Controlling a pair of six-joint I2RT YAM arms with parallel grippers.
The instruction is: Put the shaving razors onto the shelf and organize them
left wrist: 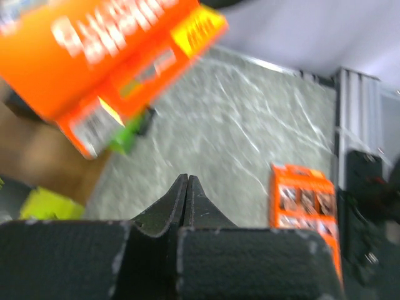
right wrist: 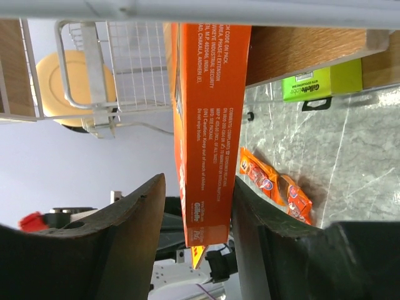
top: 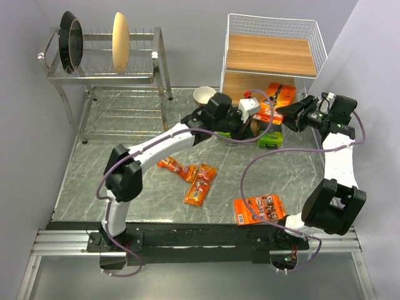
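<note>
The shelf (top: 270, 56) stands at the back right, white wire with brown boards. My right gripper (top: 282, 115) is open at its lower front, around a flat orange card (top: 275, 102) that stands on edge between the jaws (right wrist: 206, 125); one finger (right wrist: 250, 219) touches the card, the other is apart. My left gripper (top: 252, 128) is shut and empty (left wrist: 186, 181) beside it. A dark box with a lime-green end (top: 270, 139) lies at the shelf foot. Two narrow orange blister packs (top: 177, 167) (top: 200, 184) lie mid-table. Another flat orange card (top: 259, 208) lies near the front edge.
A shiny steel dish rack (top: 106, 75) with plates stands at the back left. A beige cup (top: 204, 95) sits behind my left wrist. Grey walls close in on both sides. The arms' mounting rail (top: 187, 237) runs along the near edge.
</note>
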